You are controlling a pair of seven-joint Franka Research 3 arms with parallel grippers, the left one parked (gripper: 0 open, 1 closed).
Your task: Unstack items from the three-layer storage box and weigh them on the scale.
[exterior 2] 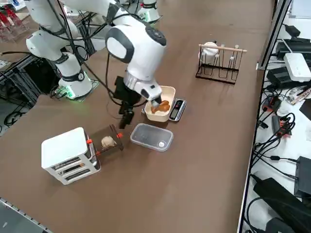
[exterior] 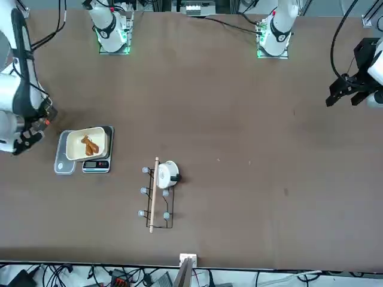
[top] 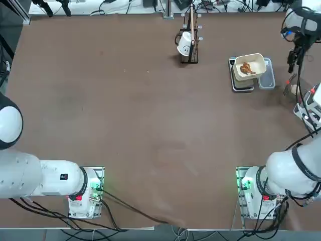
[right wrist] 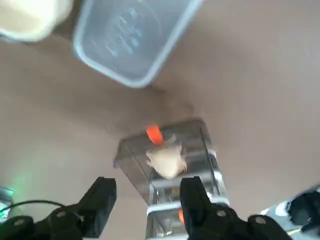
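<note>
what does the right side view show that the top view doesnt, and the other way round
The right side view shows the whole light-grey storage box with a drawer pulled out, a rounded whitish item lying in it, and the right tool hanging open above the table between the box and the cream tray.

Only the top view shows both arm bases bolted along the table's near edge; the box lies partly outside its frame.

Both show the tray holding the orange-brown item on the scale, the clear container beside it, and the dark stand with a white cup.

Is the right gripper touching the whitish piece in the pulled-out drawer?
Apart. In the right wrist view the open right gripper hangs above the whitish piece, clear drawer showing between.
</note>
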